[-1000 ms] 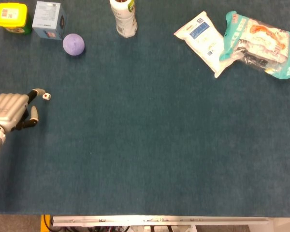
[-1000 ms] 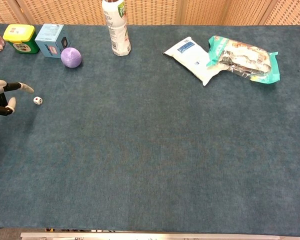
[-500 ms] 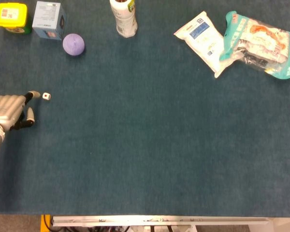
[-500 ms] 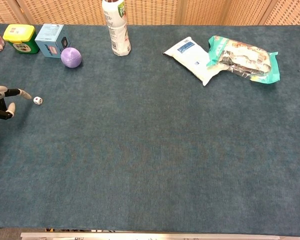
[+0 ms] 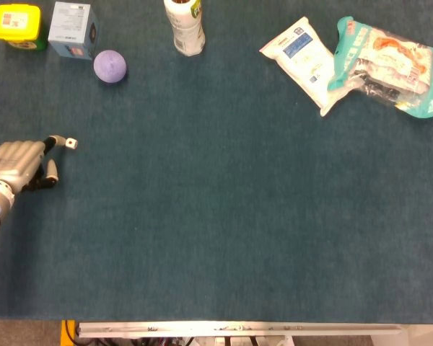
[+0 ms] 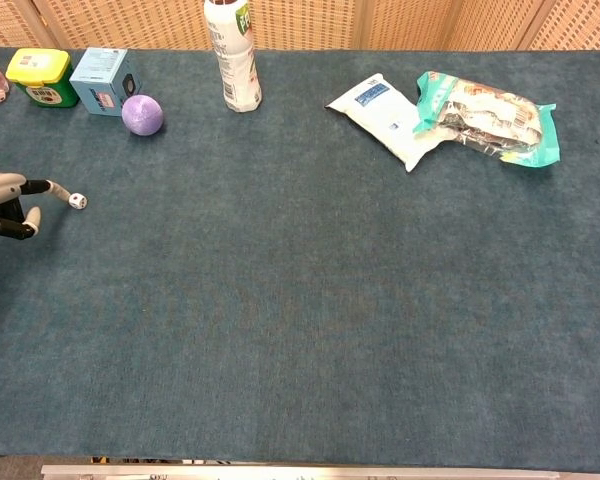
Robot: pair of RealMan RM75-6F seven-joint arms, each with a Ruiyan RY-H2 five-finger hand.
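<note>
Held just above the blue cloth table (image 5: 216, 216) at its left edge: the left hand (image 5: 14, 166), knuckles up, fingers spread apart and gripping nothing. Reaching with one outstretched fingertip (image 6: 56, 187) toward a small white die (image 5: 71, 143), the tip sitting just beside or touching it; cannot tell which from either view. Resting flat on the cloth, the die (image 6: 77, 201), well apart from the rest. Not showing in either view: the right hand.

Standing along the far left edge: a yellow-lidded green tub (image 5: 16, 25), a pale blue carton (image 5: 72, 29) just beside it, and a purple ball (image 5: 110, 66) near the carton's corner. Standing upright further along: a white bottle (image 5: 184, 27). Lying at the far right: a white wipes pack (image 5: 303, 61), with a teal snack bag (image 5: 390, 66) touching its edge.
</note>
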